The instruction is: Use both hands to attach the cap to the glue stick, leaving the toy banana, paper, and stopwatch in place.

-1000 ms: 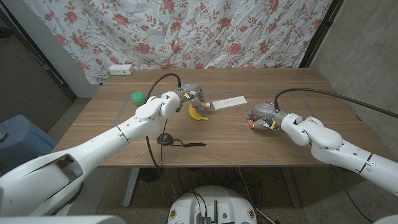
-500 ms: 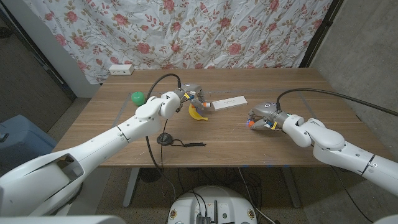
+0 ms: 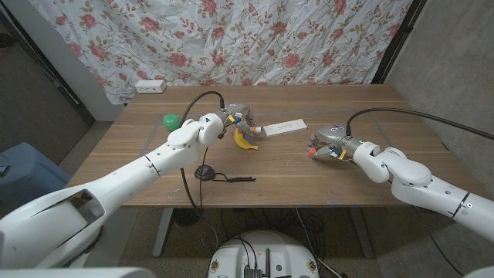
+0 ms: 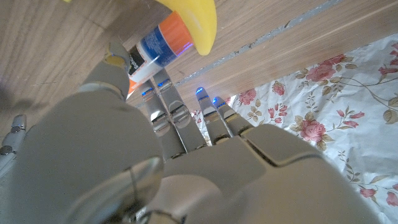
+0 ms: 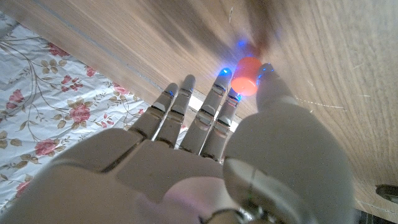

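Orange cap (image 5: 248,76) pinched in the right hand (image 3: 328,144) stays low and away from the banana (image 3: 245,141), where the left hand (image 3: 235,122) grips the glue stick (image 4: 154,51); joining remains.

Glossy white rounded arm shells; black cables loop to each wrist. Left robot hand (image 4: 168,155), right robot hand (image 5: 205,155): grey segmented fingers, blue-lit tips.

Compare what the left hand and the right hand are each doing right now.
The left hand sits at the glue stick, beside the toy banana near the table's middle; the right hand is off to the robot's right, with bare wood around it. The left hand's fingers are at a long blue, white and orange tube; the right hand pinches a small orange cap. Both are near the tabletop.
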`<state>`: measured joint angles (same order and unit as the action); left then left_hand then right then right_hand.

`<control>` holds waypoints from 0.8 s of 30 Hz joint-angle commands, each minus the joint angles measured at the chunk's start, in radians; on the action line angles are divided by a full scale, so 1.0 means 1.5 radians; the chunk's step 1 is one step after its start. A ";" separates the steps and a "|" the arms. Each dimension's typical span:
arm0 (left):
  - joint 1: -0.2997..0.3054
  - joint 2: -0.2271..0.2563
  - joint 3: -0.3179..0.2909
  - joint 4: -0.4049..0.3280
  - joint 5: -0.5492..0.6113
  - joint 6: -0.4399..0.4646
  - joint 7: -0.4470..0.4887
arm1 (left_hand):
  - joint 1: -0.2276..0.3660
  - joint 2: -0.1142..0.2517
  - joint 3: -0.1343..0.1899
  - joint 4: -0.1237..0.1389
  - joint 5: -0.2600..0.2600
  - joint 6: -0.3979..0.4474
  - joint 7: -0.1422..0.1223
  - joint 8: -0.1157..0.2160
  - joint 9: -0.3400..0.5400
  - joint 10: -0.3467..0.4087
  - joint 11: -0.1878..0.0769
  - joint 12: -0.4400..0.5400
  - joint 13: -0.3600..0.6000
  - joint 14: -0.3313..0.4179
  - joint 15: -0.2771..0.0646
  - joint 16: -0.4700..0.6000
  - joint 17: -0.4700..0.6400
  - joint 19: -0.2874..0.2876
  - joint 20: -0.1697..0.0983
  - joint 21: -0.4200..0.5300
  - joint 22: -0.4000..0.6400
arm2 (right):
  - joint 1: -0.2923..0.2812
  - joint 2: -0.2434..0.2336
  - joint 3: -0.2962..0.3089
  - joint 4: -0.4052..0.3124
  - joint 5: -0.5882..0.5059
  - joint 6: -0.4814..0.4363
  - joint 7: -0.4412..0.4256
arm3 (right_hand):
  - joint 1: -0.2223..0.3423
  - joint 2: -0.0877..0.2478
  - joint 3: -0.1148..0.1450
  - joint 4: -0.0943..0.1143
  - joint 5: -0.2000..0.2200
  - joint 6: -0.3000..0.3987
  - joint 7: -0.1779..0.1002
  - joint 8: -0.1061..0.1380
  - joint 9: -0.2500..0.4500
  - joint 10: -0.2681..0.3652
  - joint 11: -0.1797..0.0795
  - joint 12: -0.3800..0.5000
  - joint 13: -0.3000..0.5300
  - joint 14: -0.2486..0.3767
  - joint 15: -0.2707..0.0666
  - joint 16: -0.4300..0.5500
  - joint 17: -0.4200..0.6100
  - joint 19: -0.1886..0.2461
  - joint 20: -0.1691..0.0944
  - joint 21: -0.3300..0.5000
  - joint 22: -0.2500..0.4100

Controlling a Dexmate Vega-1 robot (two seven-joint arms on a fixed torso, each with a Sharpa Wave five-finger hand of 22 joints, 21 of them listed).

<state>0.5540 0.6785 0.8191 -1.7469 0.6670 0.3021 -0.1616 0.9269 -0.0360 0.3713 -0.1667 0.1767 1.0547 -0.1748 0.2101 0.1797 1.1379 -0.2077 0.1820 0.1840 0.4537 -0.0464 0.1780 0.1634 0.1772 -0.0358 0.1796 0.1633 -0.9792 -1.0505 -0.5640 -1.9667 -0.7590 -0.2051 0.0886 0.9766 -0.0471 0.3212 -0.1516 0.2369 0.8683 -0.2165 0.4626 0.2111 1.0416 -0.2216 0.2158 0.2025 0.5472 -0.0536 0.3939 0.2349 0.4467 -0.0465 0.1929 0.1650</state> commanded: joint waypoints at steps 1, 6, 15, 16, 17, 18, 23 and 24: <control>0.016 0.001 -0.016 -0.003 -0.041 0.004 0.013 | -0.018 0.045 0.000 0.000 0.005 0.058 -0.007 0.007 0.015 0.010 -0.011 0.004 0.002 -0.005 -0.098 0.000 0.001 0.002 -0.026 0.003 0.001 | -0.034 -0.015 0.038 -0.041 0.042 -0.028 -0.021 | -0.001 0.008 -0.002 0.001 0.004 0.007 0.000 0.004 0.003 0.006 0.000 0.001 0.001 0.007 -0.104 0.004 0.002 0.005 -0.012 -0.002 0.001; 0.020 0.003 -0.021 -0.002 -0.057 -0.003 0.024 | -0.017 0.045 0.000 0.000 0.005 0.058 -0.006 0.006 0.015 0.010 -0.011 0.004 0.002 -0.005 -0.098 0.000 0.001 0.002 -0.026 0.003 0.001 | -0.050 -0.019 0.060 -0.059 0.069 -0.034 -0.040 | -0.003 0.009 -0.004 0.002 0.005 0.011 0.000 0.005 0.003 0.010 0.000 0.001 0.001 0.007 -0.103 0.003 0.001 0.005 -0.012 -0.002 0.001; 0.026 0.007 -0.026 -0.010 -0.073 -0.004 0.033 | -0.017 0.045 0.000 0.000 0.005 0.058 -0.006 0.006 0.014 0.008 -0.010 0.004 0.002 -0.006 -0.098 0.000 0.001 0.001 -0.025 0.003 0.001 | -0.061 -0.019 0.081 -0.072 0.107 -0.041 -0.060 | -0.002 0.015 -0.007 0.003 0.006 0.020 0.000 0.008 0.003 0.018 0.000 0.001 0.001 0.009 -0.105 0.005 0.001 0.005 -0.013 -0.002 0.001; 0.027 0.010 -0.028 -0.012 -0.076 -0.008 0.035 | -0.017 0.045 0.000 0.000 0.005 0.057 -0.007 0.006 0.014 0.008 -0.010 0.004 0.002 -0.006 -0.098 0.000 0.001 0.001 -0.025 0.003 0.001 | -0.063 -0.017 0.084 -0.073 0.113 -0.042 -0.063 | -0.001 0.016 -0.008 0.003 0.006 0.022 0.000 0.009 0.003 0.019 0.000 0.000 0.001 0.009 -0.105 0.005 0.001 0.005 -0.013 -0.002 0.001; 0.026 0.010 -0.028 -0.012 -0.077 -0.008 0.035 | -0.017 0.045 0.000 0.000 0.005 0.057 -0.007 0.006 0.014 0.008 -0.010 0.004 0.002 -0.006 -0.098 0.000 0.001 0.001 -0.025 0.003 0.001 | -0.062 -0.018 0.083 -0.073 0.114 -0.043 -0.064 | 0.000 0.017 -0.008 0.003 0.006 0.023 0.000 0.009 0.003 0.019 0.000 0.000 0.001 0.009 -0.105 0.006 0.001 0.005 -0.013 -0.002 0.001; 0.027 0.010 -0.028 -0.014 -0.078 -0.006 0.035 | -0.017 0.045 0.000 0.000 0.005 0.057 -0.006 0.006 0.014 0.008 -0.010 0.004 0.002 -0.006 -0.098 0.000 0.001 0.001 -0.024 0.003 0.001 | -0.064 -0.016 0.085 -0.074 0.118 -0.045 -0.066 | 0.000 0.017 -0.008 0.003 0.006 0.024 0.000 0.009 0.003 0.020 0.000 0.000 0.001 0.010 -0.105 0.006 0.001 0.006 -0.014 -0.002 0.001; 0.029 0.012 -0.034 -0.016 -0.088 -0.011 0.043 | -0.017 0.045 0.000 -0.001 0.005 0.058 -0.007 0.006 0.014 0.008 -0.011 0.004 0.002 -0.006 -0.098 0.000 0.001 0.001 -0.024 0.003 0.002 | -0.071 -0.008 0.095 -0.080 0.144 -0.055 -0.078 | 0.000 0.018 -0.011 0.003 0.006 0.026 0.000 0.010 0.003 0.022 0.000 -0.001 0.000 0.011 -0.104 0.007 0.002 0.005 -0.014 -0.003 0.001; 0.030 0.011 -0.035 -0.015 -0.091 -0.012 0.045 | -0.017 0.045 0.000 -0.001 0.005 0.057 -0.008 0.006 0.014 0.008 -0.011 0.004 0.002 -0.006 -0.098 0.000 0.001 0.001 -0.024 0.003 0.002 | -0.070 -0.007 0.096 -0.081 0.146 -0.057 -0.079 | 0.001 0.020 -0.011 0.002 0.006 0.026 0.000 0.010 0.003 0.022 0.000 -0.001 0.000 0.011 -0.105 0.007 0.001 0.005 -0.014 -0.003 0.001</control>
<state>0.5887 0.6901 0.7813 -1.7607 0.5661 0.2931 -0.1159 0.9268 -0.0359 0.3686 -0.1692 0.1777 1.0547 -0.1748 0.2101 0.1798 1.1379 -0.2077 0.1814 0.1836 0.4464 -0.0430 0.1780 0.1634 0.1772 -0.0358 0.1796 0.1633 -1.0638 -1.0748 -0.4531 -2.0644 -0.6065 -0.2654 0.0046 0.9770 -0.0281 0.3090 -0.1476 0.2407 0.8986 -0.2182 0.4703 0.2110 1.0631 -0.2215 0.2158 0.1996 0.5543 -0.0537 0.4011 0.2348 0.4465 -0.0465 0.1929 0.1650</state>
